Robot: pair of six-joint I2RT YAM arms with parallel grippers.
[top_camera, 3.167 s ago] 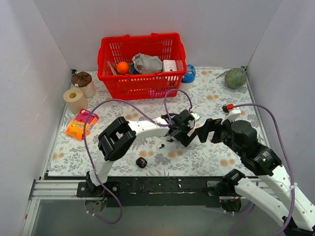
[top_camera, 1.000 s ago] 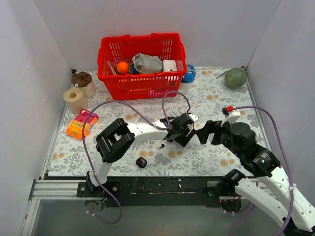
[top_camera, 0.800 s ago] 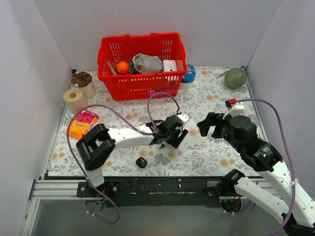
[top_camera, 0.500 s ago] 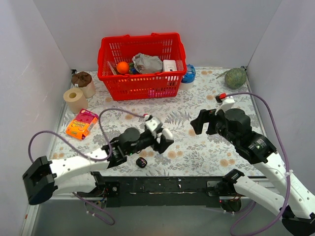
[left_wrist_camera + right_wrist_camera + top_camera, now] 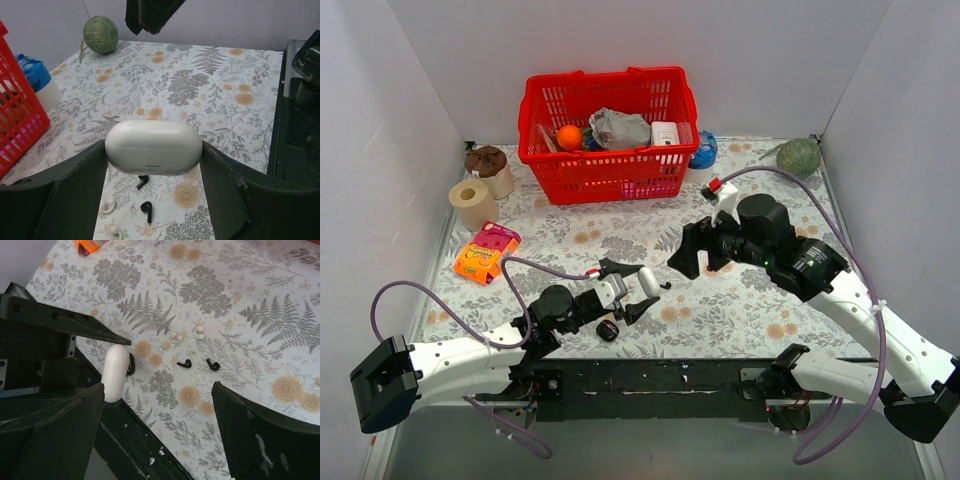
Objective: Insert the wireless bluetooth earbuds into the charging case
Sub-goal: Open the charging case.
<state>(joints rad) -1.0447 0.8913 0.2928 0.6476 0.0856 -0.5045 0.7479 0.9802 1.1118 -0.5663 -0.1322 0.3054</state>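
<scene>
Jaws clamped on a white case (image 5: 152,147), the left gripper (image 5: 632,288) holds it above the flowered table (image 5: 720,315). Two black earbuds (image 5: 185,363) lie loose on the table just beneath it, close together without touching, a white pair (image 5: 175,336) at their twelve o'clock in the right wrist view. The black charging case (image 5: 608,331) sits at seven o'clock from the held case, near the table's six o'clock edge. The right gripper (image 5: 700,255) hovers at two o'clock, jaws wide apart, empty.
</scene>
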